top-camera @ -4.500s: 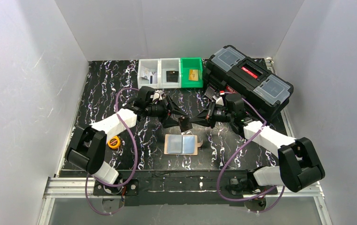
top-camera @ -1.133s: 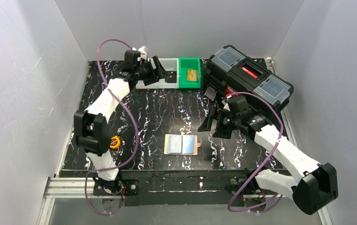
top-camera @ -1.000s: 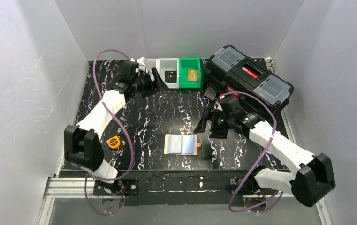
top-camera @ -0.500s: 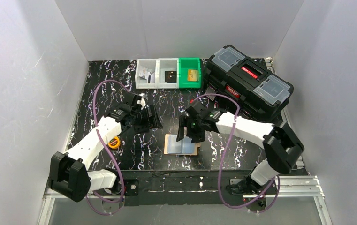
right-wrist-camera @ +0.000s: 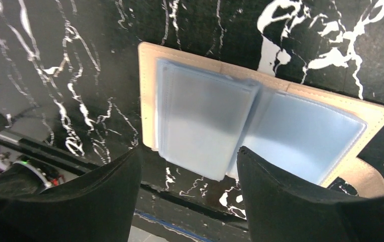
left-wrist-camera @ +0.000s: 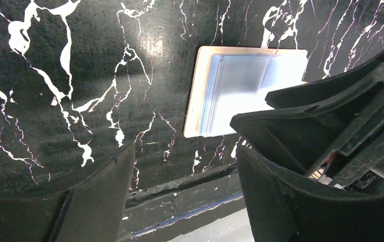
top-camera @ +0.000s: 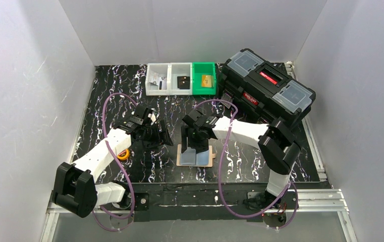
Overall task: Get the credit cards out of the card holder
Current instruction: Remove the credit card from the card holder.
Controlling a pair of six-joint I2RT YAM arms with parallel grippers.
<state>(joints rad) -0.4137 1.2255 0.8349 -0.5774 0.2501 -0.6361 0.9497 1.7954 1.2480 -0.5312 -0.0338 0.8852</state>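
The card holder (top-camera: 198, 160) lies open and flat near the table's front edge, cream rim outward (right-wrist-camera: 148, 75). Pale blue credit cards or sleeves (right-wrist-camera: 207, 118) fill both halves; I cannot tell cards from sleeves. My right gripper (top-camera: 196, 146) hangs just over the holder's far side, open, its fingers (right-wrist-camera: 300, 196) straddling the near edge of the blue stack with nothing between them (right-wrist-camera: 187, 196). My left gripper (top-camera: 162, 135) is open and empty a little left of the holder (left-wrist-camera: 225, 96). A tan-gold card (top-camera: 208, 79) lies in the green bin.
A large black toolbox (top-camera: 268, 88) stands at the back right. Two white bins and a green one (top-camera: 182, 78) line the back edge. A yellow tape measure (top-camera: 123, 154) lies under the left forearm. The table's front edge (left-wrist-camera: 189, 212) runs just below the holder.
My right gripper swung left from beside the toolbox to over the card holder, its jaws now open. My left arm came back from the bins to the holder's left side.
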